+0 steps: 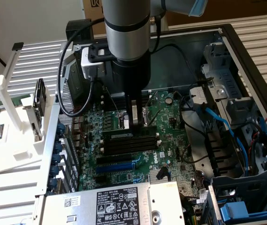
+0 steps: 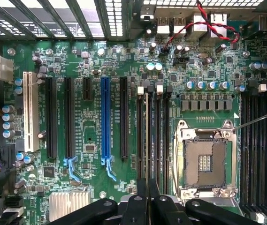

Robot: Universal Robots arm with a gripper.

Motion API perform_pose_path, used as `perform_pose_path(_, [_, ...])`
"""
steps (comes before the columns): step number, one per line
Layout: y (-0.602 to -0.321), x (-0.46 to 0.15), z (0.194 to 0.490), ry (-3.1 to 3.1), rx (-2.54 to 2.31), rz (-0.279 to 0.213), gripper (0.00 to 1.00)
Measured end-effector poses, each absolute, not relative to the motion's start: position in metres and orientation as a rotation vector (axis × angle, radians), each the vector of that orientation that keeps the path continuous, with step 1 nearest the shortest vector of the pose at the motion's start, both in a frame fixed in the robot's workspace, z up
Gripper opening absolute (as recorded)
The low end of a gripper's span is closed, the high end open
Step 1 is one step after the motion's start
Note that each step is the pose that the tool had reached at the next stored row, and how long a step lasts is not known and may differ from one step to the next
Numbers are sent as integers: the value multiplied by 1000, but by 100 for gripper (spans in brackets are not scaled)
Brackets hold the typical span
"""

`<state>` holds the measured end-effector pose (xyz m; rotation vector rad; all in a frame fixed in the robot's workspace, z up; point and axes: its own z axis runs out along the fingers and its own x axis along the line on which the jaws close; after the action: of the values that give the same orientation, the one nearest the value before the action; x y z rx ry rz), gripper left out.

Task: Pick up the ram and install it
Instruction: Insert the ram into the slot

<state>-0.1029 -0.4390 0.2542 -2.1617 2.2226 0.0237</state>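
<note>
Clearly the gripper (image 1: 135,123) is down at the board (image 1: 171,140) inside the open case (image 1: 246,61), its fingers (image 2: 140,201) drawn in to a narrow gap and pinching the ram (image 2: 147,136) by its thin upper edge. In the wrist view the ram shows edge-on, a slim line running straight out from between the gripper (image 2: 147,185) tips, in line with one of the long black slots (image 2: 157,140) directly below it. Whether it is fully seated or only resting in the slot mouth, I cannot tell. The empty socket (image 2: 203,161) lies just to one side of the gripper, beyond those slots.

By my judgement the ram is light and stiff along its length, but thin and easily harmed. It would resist bending only a little, and its chips and contact edge should not be squeezed or scraped. The flat faces are smooth, so a pinch across them near the middle of the top edge, as here, looks the sound hold. It keeps the stick upright and balanced, clear of the contacts, and lets pressure go straight down into the slot rather than twisting one end
</note>
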Motion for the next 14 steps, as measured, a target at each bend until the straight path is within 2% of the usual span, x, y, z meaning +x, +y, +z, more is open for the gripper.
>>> perform_pose_path(14, [-439, -105, 253, 2219, -2159, 16, 12])
